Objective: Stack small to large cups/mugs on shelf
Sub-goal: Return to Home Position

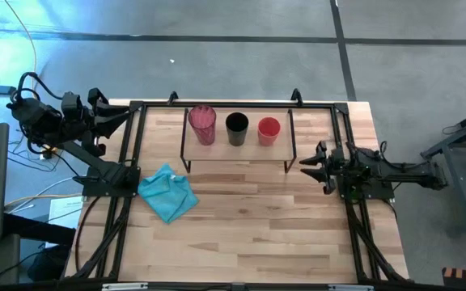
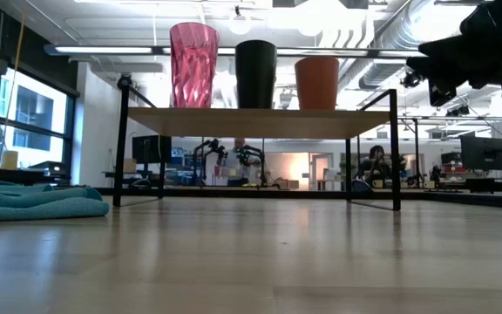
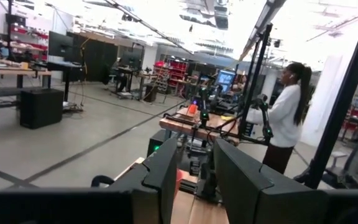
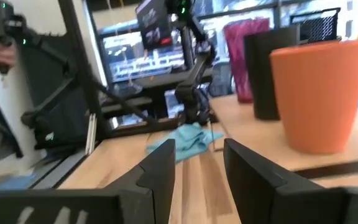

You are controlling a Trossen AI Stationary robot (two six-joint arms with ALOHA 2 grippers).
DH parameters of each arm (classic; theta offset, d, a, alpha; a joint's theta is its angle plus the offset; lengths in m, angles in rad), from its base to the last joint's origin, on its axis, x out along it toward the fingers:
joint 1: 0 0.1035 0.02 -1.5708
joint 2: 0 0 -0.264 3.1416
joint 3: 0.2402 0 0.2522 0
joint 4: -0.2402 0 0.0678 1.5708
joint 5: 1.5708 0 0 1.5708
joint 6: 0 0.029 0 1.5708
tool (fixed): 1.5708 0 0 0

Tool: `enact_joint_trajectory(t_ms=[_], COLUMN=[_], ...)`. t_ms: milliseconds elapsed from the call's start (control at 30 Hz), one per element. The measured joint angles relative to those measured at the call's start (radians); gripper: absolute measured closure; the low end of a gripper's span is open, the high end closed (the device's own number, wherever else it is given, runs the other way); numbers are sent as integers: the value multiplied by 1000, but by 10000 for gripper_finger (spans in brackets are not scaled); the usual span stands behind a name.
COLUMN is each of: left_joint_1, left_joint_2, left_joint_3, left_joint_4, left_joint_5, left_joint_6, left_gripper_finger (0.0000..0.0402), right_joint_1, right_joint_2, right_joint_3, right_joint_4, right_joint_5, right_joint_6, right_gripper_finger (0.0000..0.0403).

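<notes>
Three cups stand upright in a row on the shelf's (image 1: 235, 153) wood top: the tall pink tumbler (image 1: 203, 124), the black cup (image 1: 236, 128) and the short red-orange cup (image 1: 269, 130). The low view shows the same row: tumbler (image 2: 193, 64), black cup (image 2: 255, 73), red-orange cup (image 2: 317, 82). My right gripper (image 1: 306, 167) hangs open just off the shelf's right end, above the table and level with the cups. Its wrist view looks along the row, the red-orange cup (image 4: 319, 93) nearest. My left gripper (image 1: 121, 117) waits open at the table's far left corner.
A crumpled teal cloth (image 1: 168, 192) lies on the table in front of the shelf's left end. Black frame rails (image 1: 132, 145) run along both table sides. A person (image 3: 286, 118) stands in the room beyond the table.
</notes>
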Motion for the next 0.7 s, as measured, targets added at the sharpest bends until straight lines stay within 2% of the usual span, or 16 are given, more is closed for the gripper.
enact_joint_trajectory(t_ms=[300,700], left_joint_1=[0,0], left_joint_2=[0,0], left_joint_3=[0,0], left_joint_4=[7,1], left_joint_5=[-7,-7], left_joint_6=[-74,-74], left_gripper_finger=[305,305], right_joint_1=[0,0], right_joint_2=[0,-1], right_joint_3=[0,5], right_joint_4=[-89,-141], right_joint_5=[3,8], right_joint_6=[-25,-34], right_gripper_finger=[274,274])
